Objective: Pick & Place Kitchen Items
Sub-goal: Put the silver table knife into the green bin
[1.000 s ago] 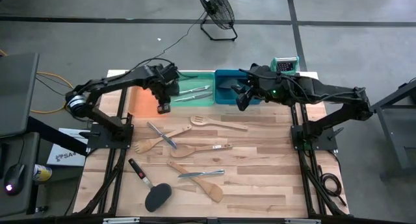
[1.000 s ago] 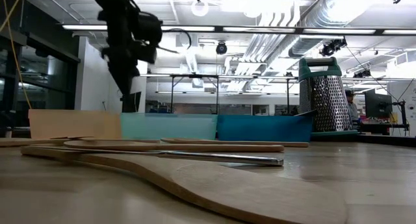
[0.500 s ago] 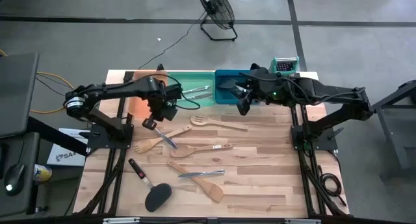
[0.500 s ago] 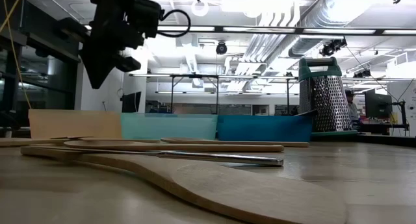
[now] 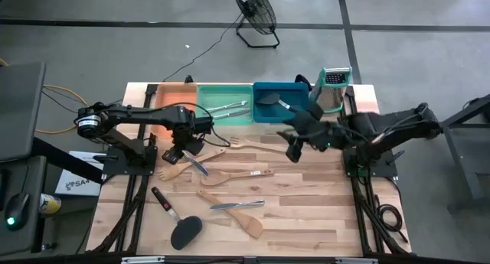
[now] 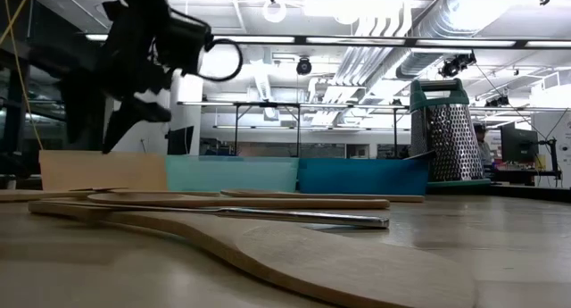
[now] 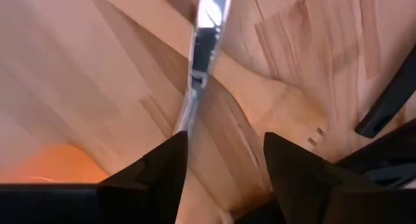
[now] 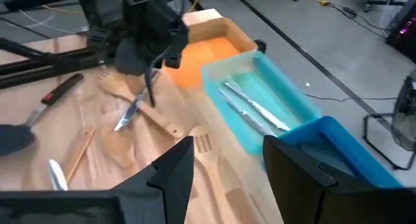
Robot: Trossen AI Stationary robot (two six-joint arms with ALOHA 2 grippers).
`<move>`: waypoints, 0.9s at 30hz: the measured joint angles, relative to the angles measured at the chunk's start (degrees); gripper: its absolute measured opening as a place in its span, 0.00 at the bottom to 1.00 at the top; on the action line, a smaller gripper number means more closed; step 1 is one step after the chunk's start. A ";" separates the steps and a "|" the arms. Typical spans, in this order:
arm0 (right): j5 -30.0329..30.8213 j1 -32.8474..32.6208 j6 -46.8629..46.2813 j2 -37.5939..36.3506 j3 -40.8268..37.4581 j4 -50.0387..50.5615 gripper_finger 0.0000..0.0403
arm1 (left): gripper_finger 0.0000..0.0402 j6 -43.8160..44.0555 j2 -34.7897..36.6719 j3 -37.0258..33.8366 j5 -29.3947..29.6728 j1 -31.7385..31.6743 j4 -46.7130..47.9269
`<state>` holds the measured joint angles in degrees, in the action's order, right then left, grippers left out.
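Observation:
My left gripper [image 5: 178, 151] [image 7: 224, 143] hangs open a little above the table's left middle. Its fingers point down over one end of a silver knife [image 5: 193, 161] [image 7: 205, 42], which lies across a wooden fork [image 5: 174, 171]. My right gripper [image 5: 293, 151] [image 8: 226, 147] is open and holds nothing. It hovers right of a second wooden fork [image 5: 256, 145]. Wooden spoons [image 5: 233, 174], a wooden spatula [image 5: 236, 216], another silver knife [image 5: 239, 205] and a black turner [image 5: 181, 229] lie flat on the table.
Along the far edge stand an orange tray [image 5: 174, 96], a green tray [image 5: 205, 111] holding silver cutlery [image 5: 230, 109] and a blue tray [image 5: 298, 89] holding a black turner [image 5: 269, 99]. A steel grater [image 5: 334, 88] stands at the far right. Bare wood lies at the near right.
My left gripper has come from over the trays toward the near edge and down, tipping over the silver knife, and has opened. My right gripper has moved from above the blue tray toward the near edge, out over the table.

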<state>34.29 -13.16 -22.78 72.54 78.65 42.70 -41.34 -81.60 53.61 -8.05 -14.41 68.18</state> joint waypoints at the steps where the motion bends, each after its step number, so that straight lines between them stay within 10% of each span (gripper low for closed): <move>1: 0.30 -0.75 -0.77 -0.80 -2.01 -1.64 0.43 | 0.51 0.02 0.00 -0.70 0.04 -0.04 0.00; 10: 1.05 -5.22 -8.10 -6.74 -15.14 -11.41 0.43 | 0.52 -1.12 0.00 -5.74 1.55 -0.09 -7.69; 27: 1.83 -6.74 -8.97 -7.28 -16.61 -12.12 0.43 | 0.52 -6.50 -0.04 -12.46 5.69 -0.09 -18.65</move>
<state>36.12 -19.90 -31.75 65.26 62.04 30.58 -47.84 -81.65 41.15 -2.36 -14.50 49.53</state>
